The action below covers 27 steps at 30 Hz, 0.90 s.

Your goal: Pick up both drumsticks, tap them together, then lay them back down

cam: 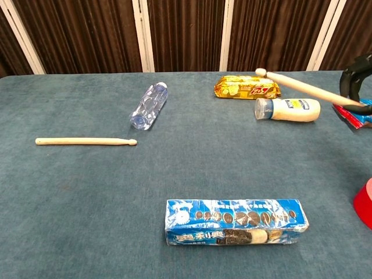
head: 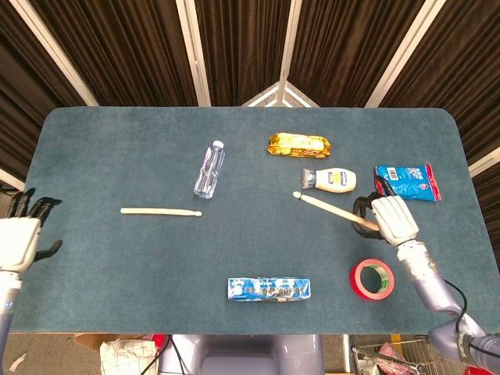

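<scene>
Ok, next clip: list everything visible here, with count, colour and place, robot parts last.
drumstick on table: one, pale wood, lying left of centre
lifted drumstick: one, pale wood, in the right hand
water bottle: one, clear, lying behind the left stick
cookie box: one, blue, front centre
snack pack: one, golden, back centre
squeeze bottle: one, cream, on its side
snack bag: one, blue and red, far right
tape roll: one, red, front right
table: one, teal cloth
left hand: open, at left edge
right hand: grips the stick
</scene>
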Available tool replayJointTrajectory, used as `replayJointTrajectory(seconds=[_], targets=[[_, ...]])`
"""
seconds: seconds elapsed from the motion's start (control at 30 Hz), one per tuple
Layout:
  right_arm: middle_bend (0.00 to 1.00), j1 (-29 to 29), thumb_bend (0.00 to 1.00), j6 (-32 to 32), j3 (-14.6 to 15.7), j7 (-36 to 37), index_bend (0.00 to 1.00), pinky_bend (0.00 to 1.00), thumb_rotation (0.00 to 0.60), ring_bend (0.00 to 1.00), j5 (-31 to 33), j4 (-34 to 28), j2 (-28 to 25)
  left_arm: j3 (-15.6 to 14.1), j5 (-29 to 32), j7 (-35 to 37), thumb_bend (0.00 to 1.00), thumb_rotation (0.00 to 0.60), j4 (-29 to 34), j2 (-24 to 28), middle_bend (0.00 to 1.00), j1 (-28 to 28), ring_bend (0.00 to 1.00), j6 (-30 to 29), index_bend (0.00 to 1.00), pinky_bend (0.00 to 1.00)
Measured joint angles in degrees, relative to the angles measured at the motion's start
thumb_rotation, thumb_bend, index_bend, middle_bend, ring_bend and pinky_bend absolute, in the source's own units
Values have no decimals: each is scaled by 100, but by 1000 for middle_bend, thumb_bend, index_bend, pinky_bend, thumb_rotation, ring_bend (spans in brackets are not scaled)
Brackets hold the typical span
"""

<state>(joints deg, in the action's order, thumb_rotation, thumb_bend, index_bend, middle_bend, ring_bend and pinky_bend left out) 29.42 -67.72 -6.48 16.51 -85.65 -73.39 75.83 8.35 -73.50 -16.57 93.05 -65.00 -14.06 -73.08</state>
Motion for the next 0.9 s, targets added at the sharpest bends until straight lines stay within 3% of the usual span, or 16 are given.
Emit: replayJointTrajectory(seconds=[0.17,0.5,0.9], targets=[[633,-3,420,-105,-60,254,766,1,600,441,-71,-230,-192,93,228,-191,309,600,-208,-69,271,-443,0,659,286,0],[634,24,421,-298,-212,495,766,1,600,441,-155,-570,-430,206,674,-461,309,600,-1052,-716,299,-1246,0,1659,326,0],[637,5,421,-254,-339,331,771,1,600,441,103,-705,-581,141,870,-637,358,600,-2030,-1478,367,-1728,5,2095,413,0]])
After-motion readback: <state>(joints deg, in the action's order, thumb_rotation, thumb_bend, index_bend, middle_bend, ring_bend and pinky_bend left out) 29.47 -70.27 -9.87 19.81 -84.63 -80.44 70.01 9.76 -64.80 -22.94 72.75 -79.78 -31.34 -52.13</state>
